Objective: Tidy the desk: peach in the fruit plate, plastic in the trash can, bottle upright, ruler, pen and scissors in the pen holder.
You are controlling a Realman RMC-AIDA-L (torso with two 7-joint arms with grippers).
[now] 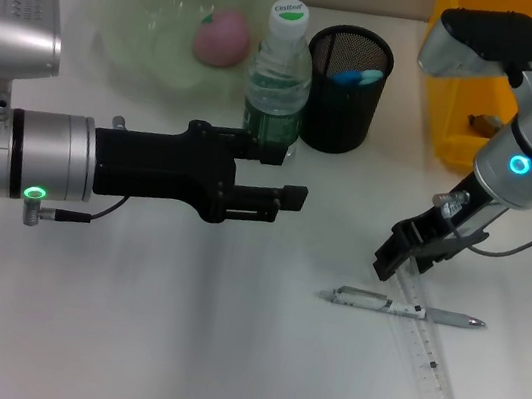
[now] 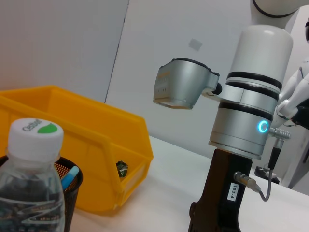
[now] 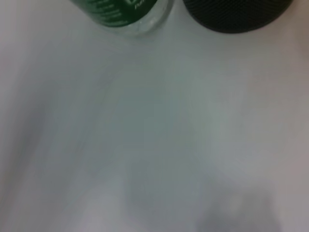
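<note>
While over the ruler (image 1: 429, 355), right tool (image 1: 400, 262) beside pen (image 1: 401, 307).

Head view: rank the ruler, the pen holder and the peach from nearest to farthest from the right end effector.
Measured from the right end effector:
1. Ruler, on the desk right at its fingertips.
2. Pen holder, farther back toward the left arm's side, beside the bottle.
3. Peach, farthest, in the fruit plate at the back.
</note>
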